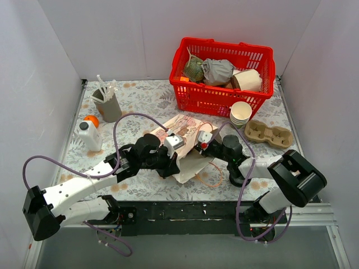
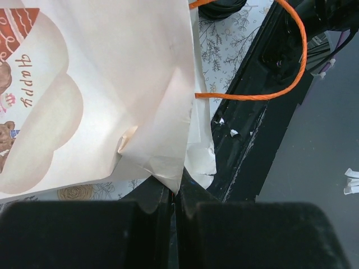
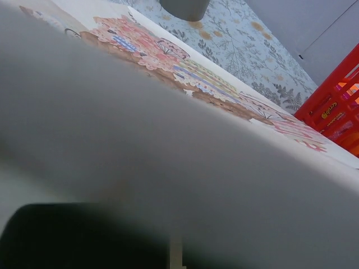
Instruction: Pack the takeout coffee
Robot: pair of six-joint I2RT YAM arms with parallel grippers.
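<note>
Left fingers [image 2: 112, 235] clamped on the near corner of the bag [image 1: 188, 131]; right fingers [image 3: 73, 241] pressed together on its right edge, grip mostly blurred. Bag is held partly raised mid table [image 1: 146, 101]. Farther back, the dark green thing in the left end of the basket [image 1: 224, 101] looks like produce in a net bag.

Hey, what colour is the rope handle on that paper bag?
Orange. The twisted cord handle of the paper bag shows best in the left wrist view.
</note>
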